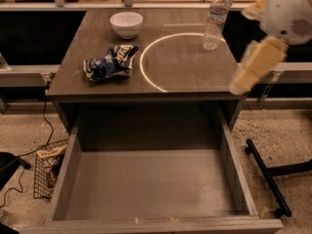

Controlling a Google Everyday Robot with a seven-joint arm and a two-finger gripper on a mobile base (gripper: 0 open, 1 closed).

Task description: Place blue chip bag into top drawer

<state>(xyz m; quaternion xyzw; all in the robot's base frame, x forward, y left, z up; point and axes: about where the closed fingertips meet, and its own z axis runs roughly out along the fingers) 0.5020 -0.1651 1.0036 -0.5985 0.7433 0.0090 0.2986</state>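
The blue chip bag (109,62), crumpled dark blue and white, lies on the left half of the grey-brown cabinet top (195,77), in front of the white bowl. The top drawer (146,184) is pulled fully out below the top, and its flat bottom is bare. My arm comes in from the upper right with a white joint and a cream link. My gripper (239,86) hangs over the right front corner of the cabinet top, far to the right of the bag.
A white bowl (126,23) stands at the back left of the top and a clear water bottle (214,19) at the back right. A brown snack bag (48,165) sits in a wire basket on the floor at left. Black base legs (265,174) lie on the floor at right.
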